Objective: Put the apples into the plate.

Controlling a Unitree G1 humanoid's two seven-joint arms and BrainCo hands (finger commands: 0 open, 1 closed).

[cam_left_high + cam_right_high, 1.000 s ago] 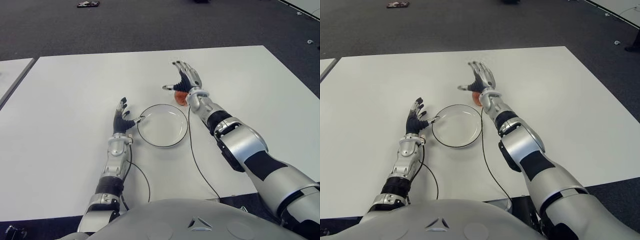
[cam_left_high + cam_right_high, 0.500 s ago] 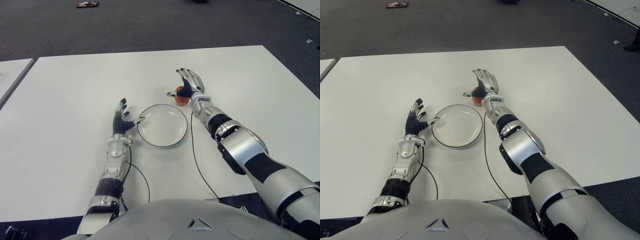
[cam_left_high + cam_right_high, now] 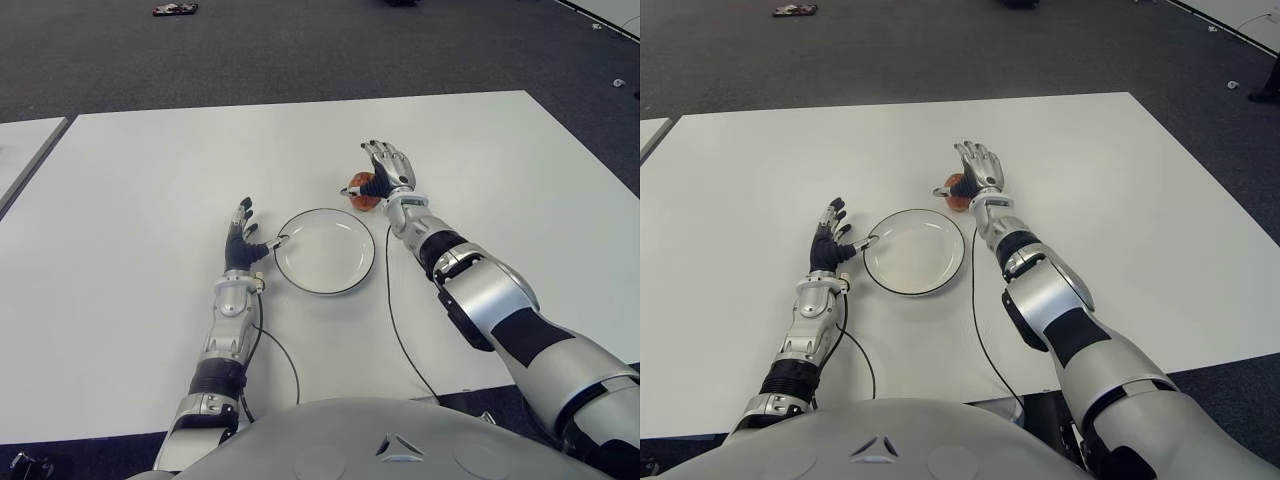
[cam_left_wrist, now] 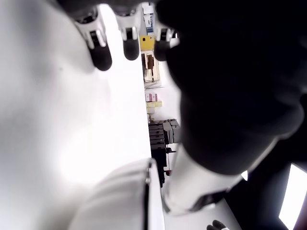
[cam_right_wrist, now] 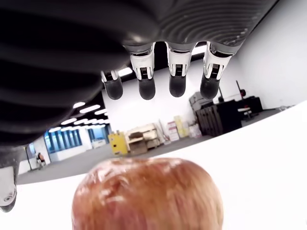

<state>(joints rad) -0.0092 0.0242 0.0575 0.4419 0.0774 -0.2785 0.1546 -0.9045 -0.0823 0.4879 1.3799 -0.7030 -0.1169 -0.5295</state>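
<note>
A red apple (image 3: 359,193) sits on the white table (image 3: 140,160) just beyond the right rim of an empty white plate (image 3: 325,252). My right hand (image 3: 386,168) hovers over the apple from its right side. In the right wrist view the apple (image 5: 148,194) lies under the palm with the fingers (image 5: 176,81) stretched out above it, not closed on it. My left hand (image 3: 242,235) shows beside the plate's left rim, fingers spread, thumb reaching to the rim.
A black cable (image 3: 396,325) runs across the table from my right wrist toward the near edge, and another (image 3: 287,358) from my left arm. A second table (image 3: 22,150) stands at the left. Dark carpet lies beyond, with a small object (image 3: 175,9) on it.
My right hand has shifted right and drawn back over the apple, its fingers still splayed. More of the apple now shows at the hand's left. The left hand and plate have not moved.
</note>
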